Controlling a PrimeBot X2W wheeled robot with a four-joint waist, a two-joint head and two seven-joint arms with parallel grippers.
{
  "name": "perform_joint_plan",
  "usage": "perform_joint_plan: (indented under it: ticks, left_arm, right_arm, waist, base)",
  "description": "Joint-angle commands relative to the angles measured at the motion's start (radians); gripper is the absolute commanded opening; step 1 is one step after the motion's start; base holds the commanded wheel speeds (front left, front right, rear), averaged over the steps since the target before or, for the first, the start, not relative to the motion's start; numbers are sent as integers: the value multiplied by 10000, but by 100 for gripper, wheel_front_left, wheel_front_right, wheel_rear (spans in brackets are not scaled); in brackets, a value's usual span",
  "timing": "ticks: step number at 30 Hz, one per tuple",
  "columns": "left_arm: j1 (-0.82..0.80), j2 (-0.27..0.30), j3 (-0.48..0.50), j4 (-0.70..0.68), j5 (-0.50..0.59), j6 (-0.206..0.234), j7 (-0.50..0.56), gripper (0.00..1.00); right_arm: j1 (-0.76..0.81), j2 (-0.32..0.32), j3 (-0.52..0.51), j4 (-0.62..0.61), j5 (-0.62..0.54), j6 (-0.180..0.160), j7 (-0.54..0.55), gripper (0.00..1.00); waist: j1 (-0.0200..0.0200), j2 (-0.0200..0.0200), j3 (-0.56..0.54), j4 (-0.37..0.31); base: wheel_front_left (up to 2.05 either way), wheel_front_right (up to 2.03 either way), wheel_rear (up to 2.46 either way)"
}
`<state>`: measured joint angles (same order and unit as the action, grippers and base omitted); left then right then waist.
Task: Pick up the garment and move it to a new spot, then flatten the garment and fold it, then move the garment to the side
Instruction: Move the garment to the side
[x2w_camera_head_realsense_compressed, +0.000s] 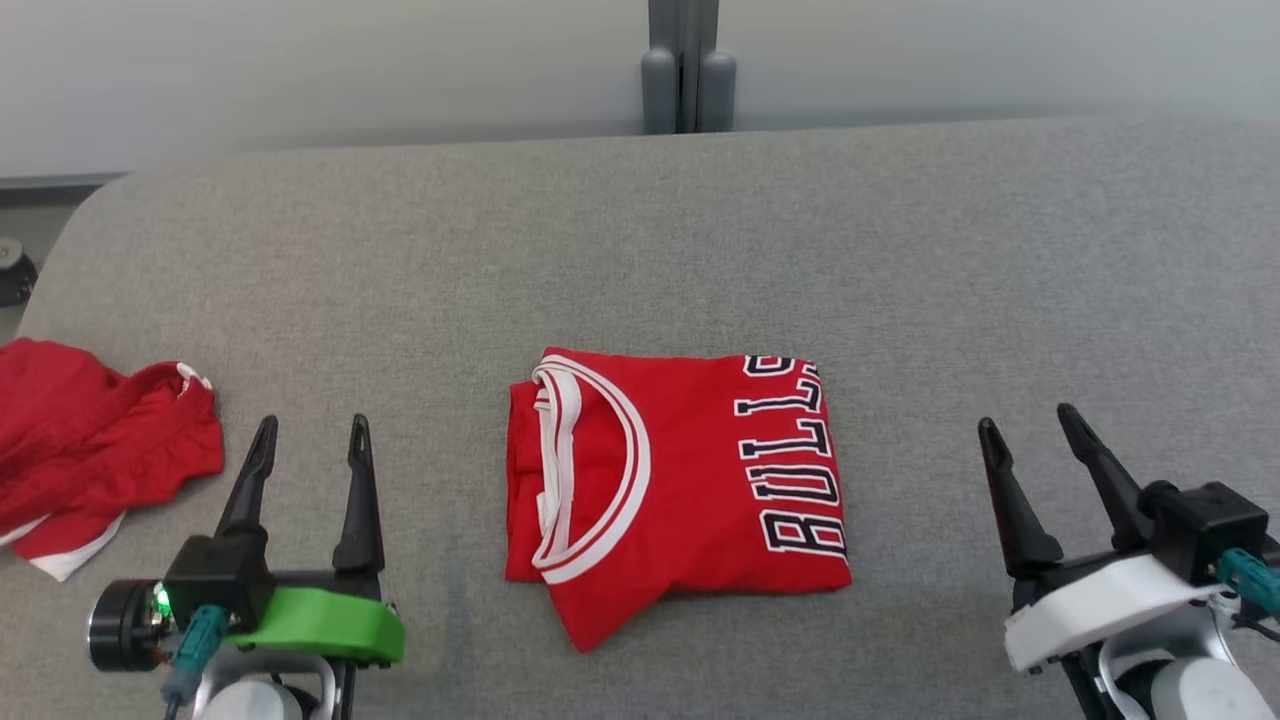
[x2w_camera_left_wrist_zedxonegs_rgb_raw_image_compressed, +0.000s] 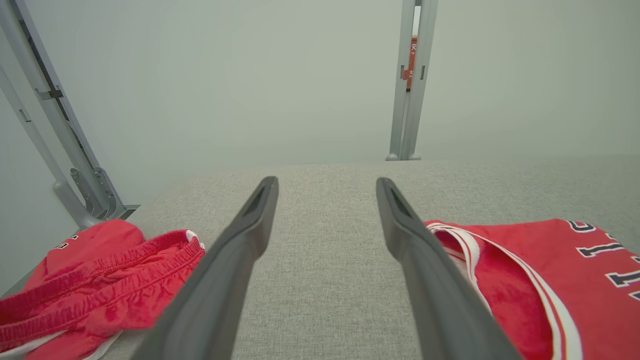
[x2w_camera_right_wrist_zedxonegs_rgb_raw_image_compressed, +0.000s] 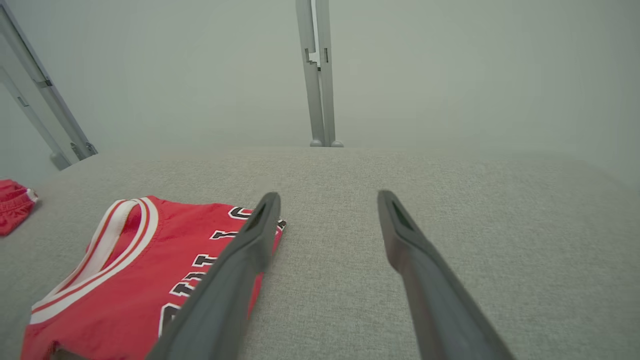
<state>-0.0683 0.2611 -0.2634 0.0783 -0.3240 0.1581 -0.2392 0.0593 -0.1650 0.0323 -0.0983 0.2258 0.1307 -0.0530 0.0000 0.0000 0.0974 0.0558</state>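
Note:
The garment (x2w_camera_head_realsense_compressed: 690, 480) is a red jersey with white trim and dark lettering, lying folded into a compact rectangle in the middle of the grey table (x2w_camera_head_realsense_compressed: 640, 250). It also appears at the lower right of the left wrist view as the garment (x2w_camera_left_wrist_zedxonegs_rgb_raw_image_compressed: 550, 280) and at the lower left of the right wrist view as the garment (x2w_camera_right_wrist_zedxonegs_rgb_raw_image_compressed: 135, 280). My left gripper (x2w_camera_head_realsense_compressed: 310, 435) stands open to the garment's left, holding nothing. To its right, my right gripper (x2w_camera_head_realsense_compressed: 1030, 420) is open too, with bare table between its fingers.
A second red garment, crumpled shorts (x2w_camera_head_realsense_compressed: 90, 440), lies at the table's left edge, close to my left gripper. A grey post (x2w_camera_head_realsense_compressed: 685, 70) stands behind the table's far edge. A pale wall backs the scene.

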Motion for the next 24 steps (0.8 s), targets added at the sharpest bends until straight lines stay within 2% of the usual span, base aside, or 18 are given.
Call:
perform_joint_plan:
  ticks: [1,8,13,17,18,19,20,24]
  left_arm:
    - [-356,-40,27,47,41,-78,-98,100]
    - [-1280,-315,103,273,90,-335,-237,100]
    - [-1685,-545,218,408,220,-511,-263,100]
    - [-1756,-719,327,413,403,-634,-266,100]
    - [-1754,-767,351,423,449,-689,-267,100]
    - [-1748,-781,392,416,512,-714,-266,100]
    - [-1723,-782,445,402,544,-757,-267,100]
    - [-1556,-754,654,379,695,-819,-265,100]
  right_arm:
    - [-362,-28,165,231,43,0,4,100]
    - [-1641,56,1051,1997,350,0,-174,100]
    - [-2514,95,1744,3582,673,0,-276,100]
    - [-2963,108,2128,4766,1012,0,97,100]
    - [-3036,117,2262,5050,1175,0,252,70]
    - [-3065,102,2457,5248,1292,0,380,23]
    - [-3120,69,2588,5337,1399,0,391,0]
    - [-3253,-128,2909,5296,1609,-11,148,0]
  waist:
    - [0,0,738,457]
    - [0,0,1746,977]
    - [0,0,2110,1169]
    - [0,0,2213,1179]
    - [0,0,2224,1171]
    - [0,0,2234,1139]
    - [0,0,2239,1076]
    - [0,0,2236,637]
  base:
    - [0,0,0]
    - [0,0,0]
    - [0,0,0]
    - [0,0,0]
    - [0,0,0]
    - [0,0,0]
    - [0,0,0]
    - [0,0,0]
